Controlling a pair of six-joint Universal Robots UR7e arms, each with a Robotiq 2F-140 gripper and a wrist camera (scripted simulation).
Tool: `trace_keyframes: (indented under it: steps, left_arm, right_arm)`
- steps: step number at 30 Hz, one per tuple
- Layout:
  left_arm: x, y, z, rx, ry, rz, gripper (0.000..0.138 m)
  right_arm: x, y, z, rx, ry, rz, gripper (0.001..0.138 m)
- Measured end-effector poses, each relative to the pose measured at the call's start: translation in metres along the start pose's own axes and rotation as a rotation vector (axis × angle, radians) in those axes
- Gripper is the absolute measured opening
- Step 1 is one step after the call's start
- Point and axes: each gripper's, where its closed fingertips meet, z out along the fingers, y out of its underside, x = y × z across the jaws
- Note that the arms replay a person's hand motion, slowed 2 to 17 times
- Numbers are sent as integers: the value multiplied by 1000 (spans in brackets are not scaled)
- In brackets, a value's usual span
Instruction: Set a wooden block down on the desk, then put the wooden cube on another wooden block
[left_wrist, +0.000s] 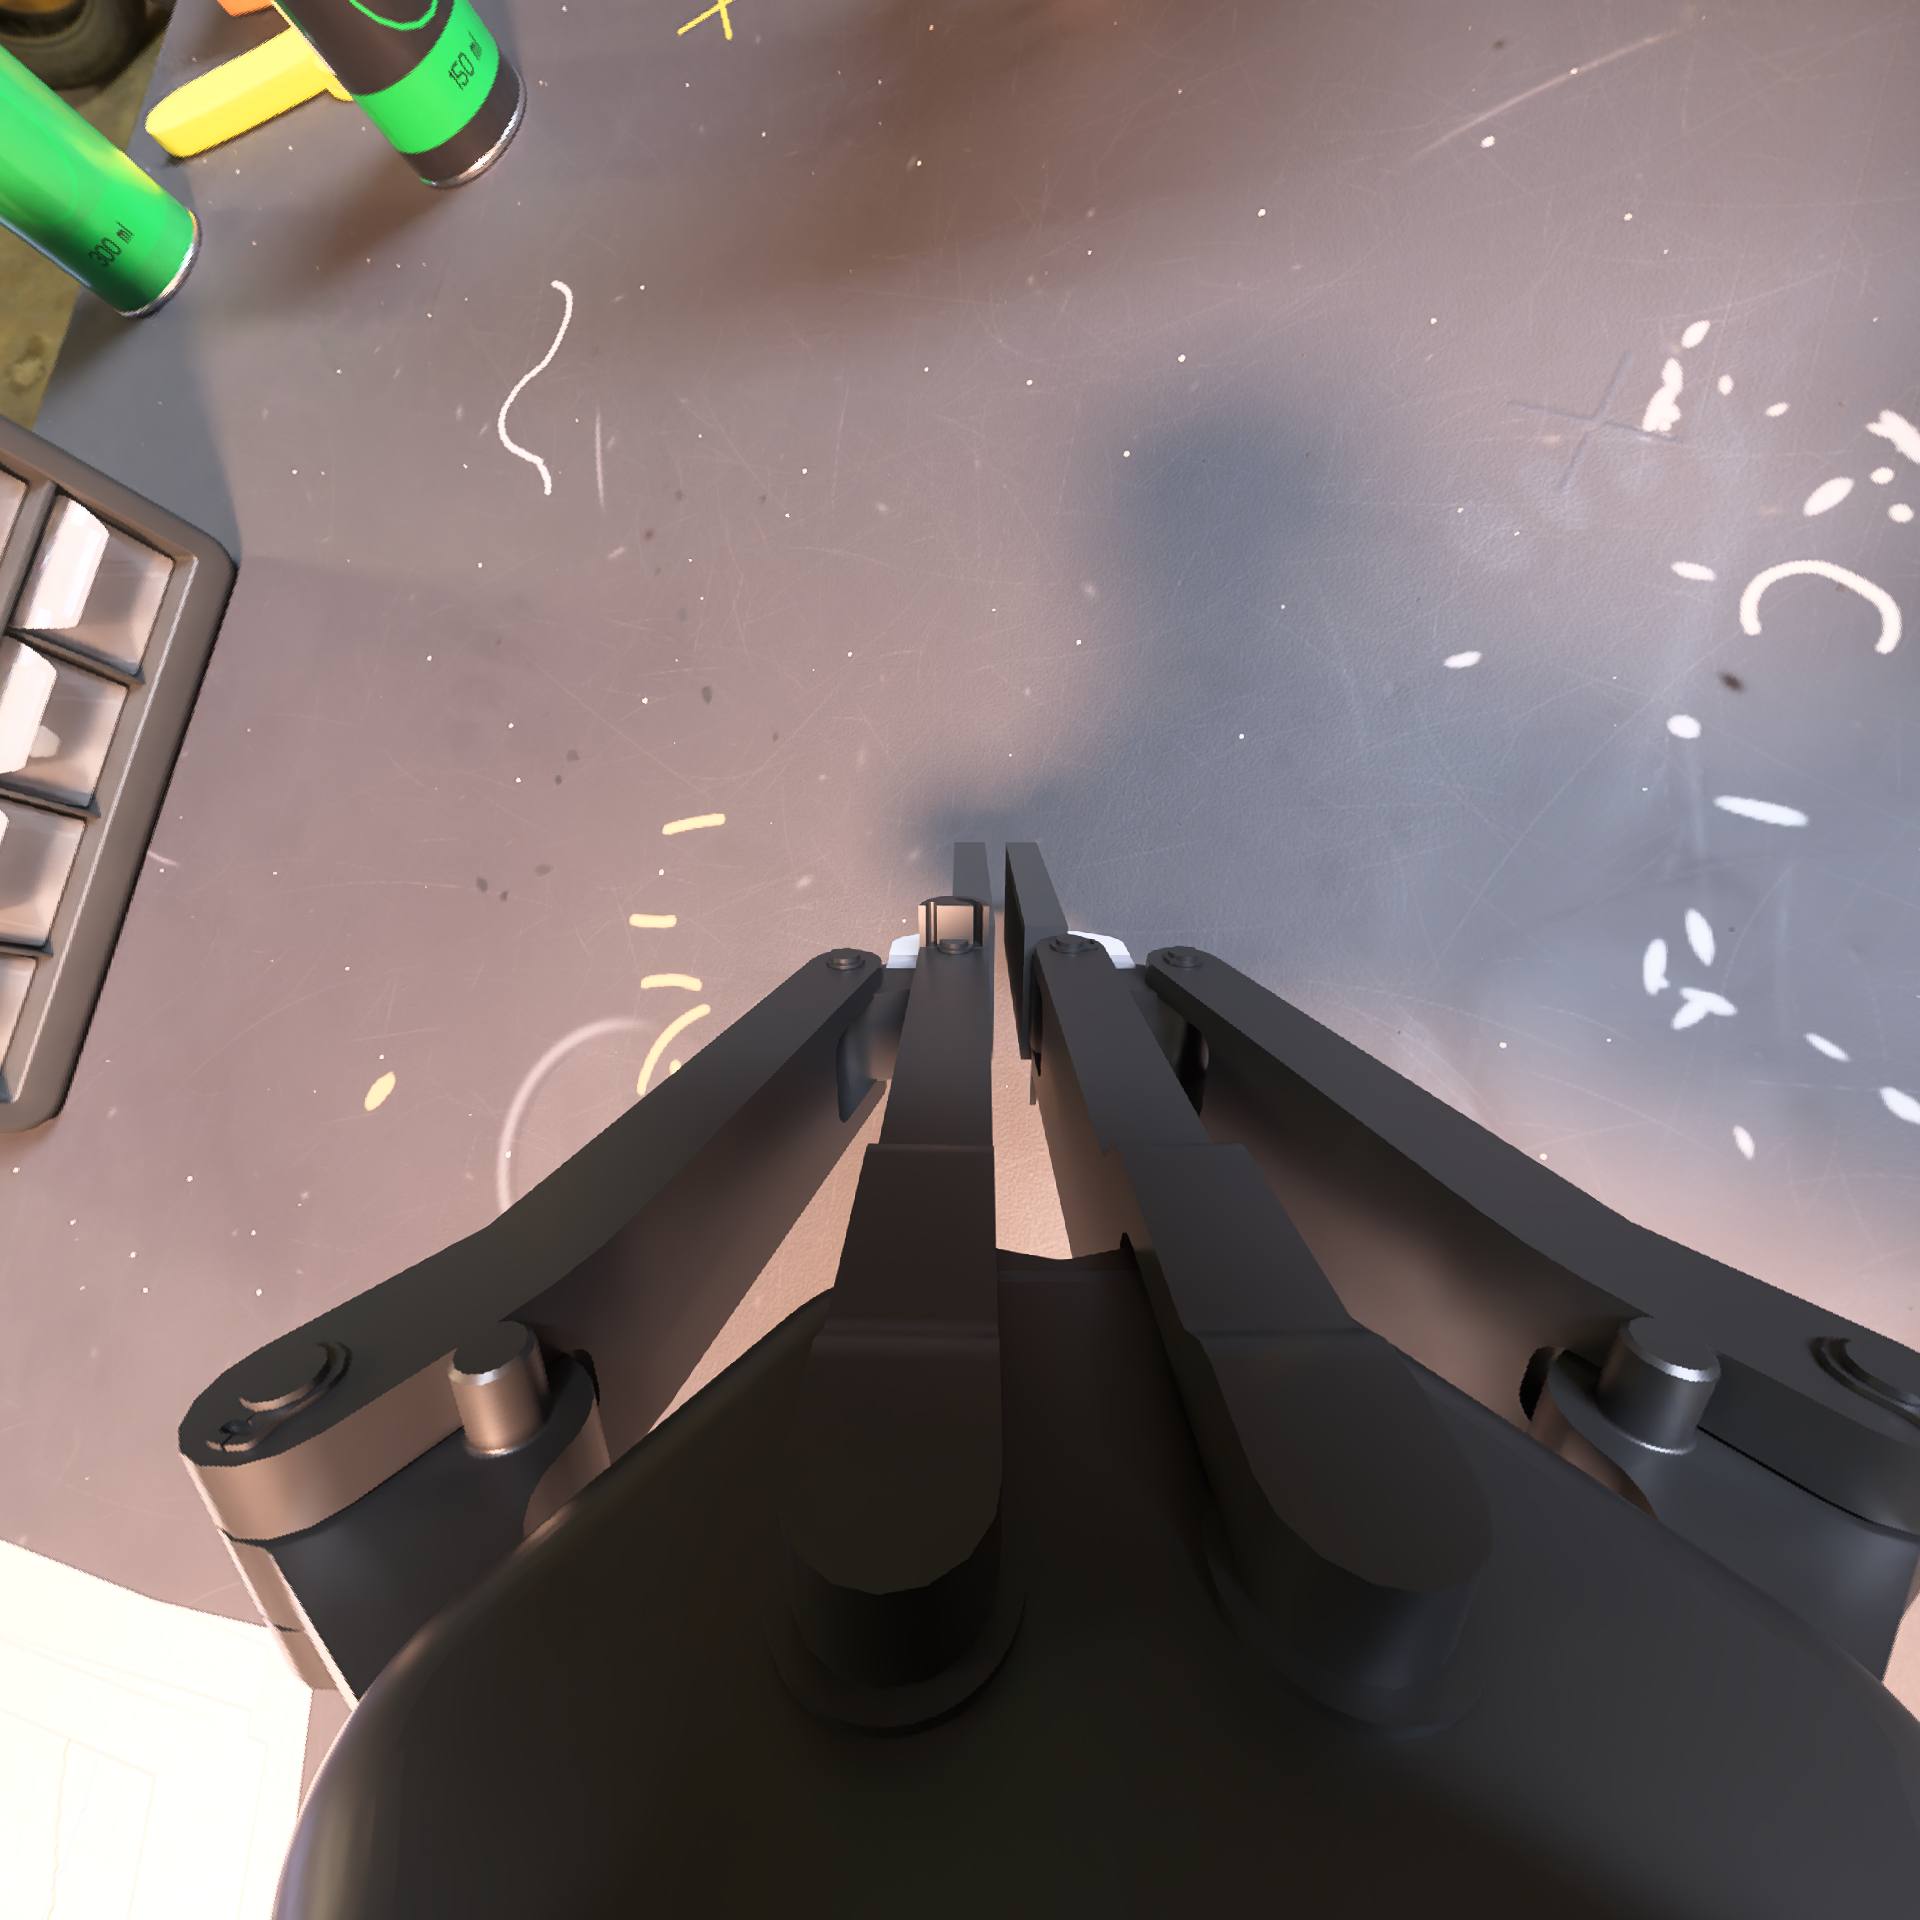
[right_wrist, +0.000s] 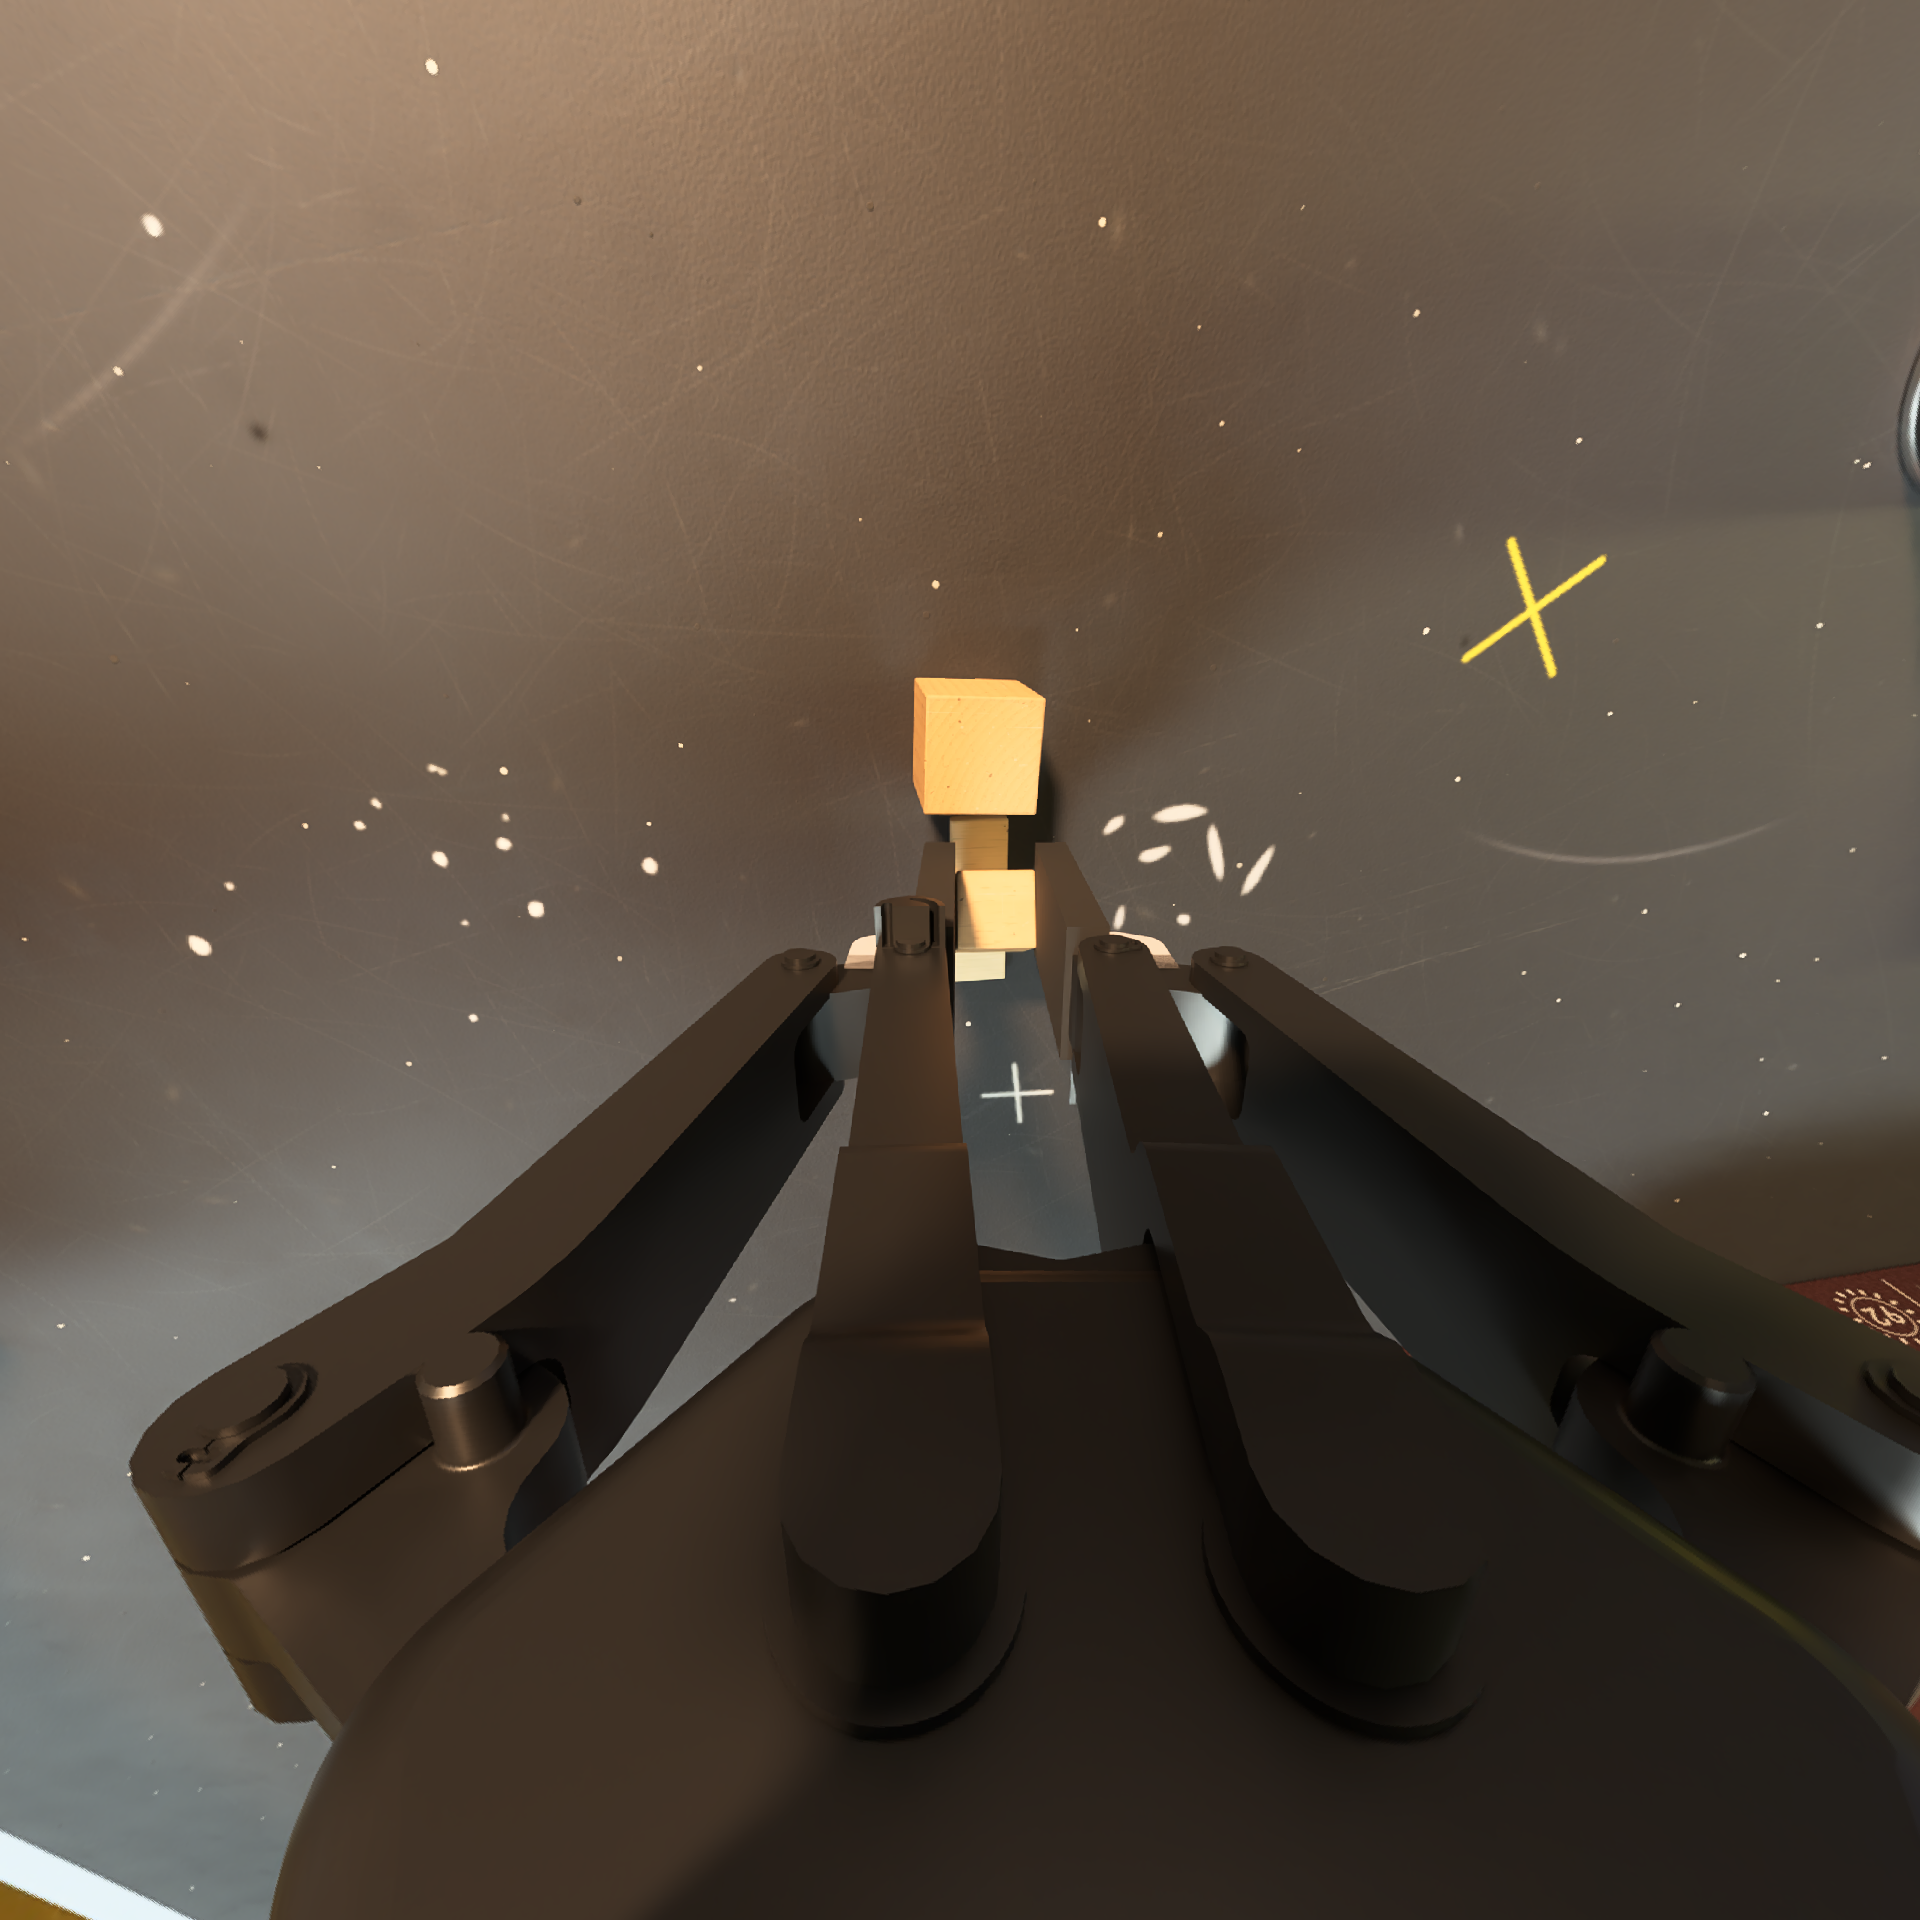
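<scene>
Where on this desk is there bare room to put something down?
Left wrist view: the wide middle of the desk is bare, bordered by green cans and a grey tray; that corner is crowded. Right wrist view: the desk is open on both sides of the wooden blocks.

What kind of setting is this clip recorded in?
Probably a workshop bench: a scuffed grey desk surface flecked with white and yellow paint marks, two green spray cans beside a dark compartment tray, and pale wooden blocks for handling.
</scene>
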Motion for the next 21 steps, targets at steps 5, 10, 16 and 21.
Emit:
trace_keyframes:
  steps: [5,10,16,21]
  left_arm:
    - [0,0,0,0,0,1,5]
    - [0,0,0,0,0,1,5]
    - [0,0,0,0,0,1,5]
    - [0,0,0,0,0,2,5]
  right_arm:
    - [-1,2,4,-21,-15,-6,20]
    - [-1,6,8,-51,-19,-8,21]
    - [0,8,10,-68,-15,-7,23]
    - [1,9,9,-65,-10,-3,26]
